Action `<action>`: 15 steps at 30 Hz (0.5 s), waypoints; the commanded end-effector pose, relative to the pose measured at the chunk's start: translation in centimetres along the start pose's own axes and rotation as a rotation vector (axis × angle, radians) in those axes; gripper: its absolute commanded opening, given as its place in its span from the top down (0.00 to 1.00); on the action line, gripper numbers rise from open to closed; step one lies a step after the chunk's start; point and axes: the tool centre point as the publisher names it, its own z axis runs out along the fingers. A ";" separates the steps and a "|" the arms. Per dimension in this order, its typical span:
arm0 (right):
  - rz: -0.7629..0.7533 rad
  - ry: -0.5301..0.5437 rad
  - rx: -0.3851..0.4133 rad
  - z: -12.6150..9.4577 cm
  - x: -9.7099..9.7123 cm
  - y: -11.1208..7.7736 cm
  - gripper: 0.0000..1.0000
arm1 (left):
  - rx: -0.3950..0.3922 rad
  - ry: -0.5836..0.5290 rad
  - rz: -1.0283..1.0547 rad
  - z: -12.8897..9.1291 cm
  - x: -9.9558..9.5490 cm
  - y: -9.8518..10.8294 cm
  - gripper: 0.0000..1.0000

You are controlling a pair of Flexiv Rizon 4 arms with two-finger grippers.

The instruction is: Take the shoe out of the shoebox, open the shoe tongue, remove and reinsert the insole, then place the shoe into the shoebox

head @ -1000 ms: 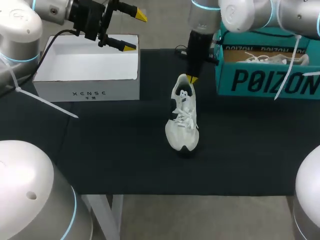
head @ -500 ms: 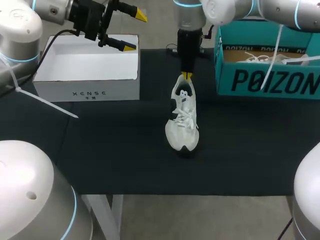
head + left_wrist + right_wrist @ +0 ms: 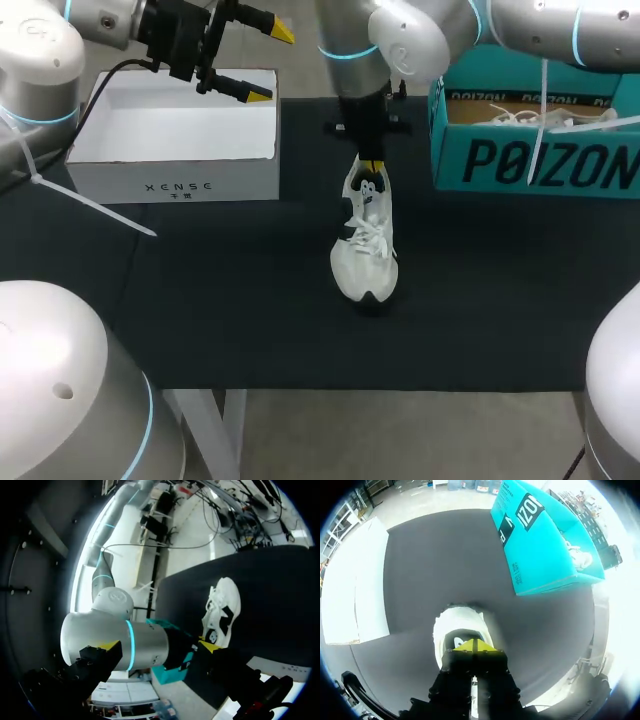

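Shoe (image 3: pixel 362 240) is standing upright on its sole near the middle of the dark table (image 3: pixel 200 300), outside the shoebox (image 3: pixel 480 165). Its toe is pointing toward the near edge and its heel toward the far edge. It is white, with white laces and a few black patches.

The right arm (image 3: pixel 400 40) is coming in from the far right, crossing in front of the shoebox. The right gripper (image 3: pixel 372 165) is pointing straight down at the heel end of the shoe. In the right wrist view its two yellow fingertips (image 3: pixel 465 646) are pressing against each other with nothing showing between them, and they are hanging right over the shoe's opening. I cannot tell whether they are touching the collar.

The teal shoebox is sitting open at the far right of the table, just beside the right arm. A second shoe (image 3: pixel 520 117) is lying inside it with its white laces showing.

An open white box (image 3: pixel 120 180) is sitting at the far left. The left gripper (image 3: pixel 272 63) is hanging above that box's far right corner, its fingers spread wide and holding nothing, well apart from the shoe.
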 end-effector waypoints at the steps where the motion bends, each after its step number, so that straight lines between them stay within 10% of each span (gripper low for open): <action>1: 0.002 0.010 -0.018 1.8 0.5 -0.1 1.00 | 0.002 0.005 0.001 -0.1 -0.1 0.0 0.00; 15: 0.021 0.081 0.057 8.1 2.0 -0.7 1.00 | 0.002 0.005 0.001 -0.1 -0.1 0.0 0.00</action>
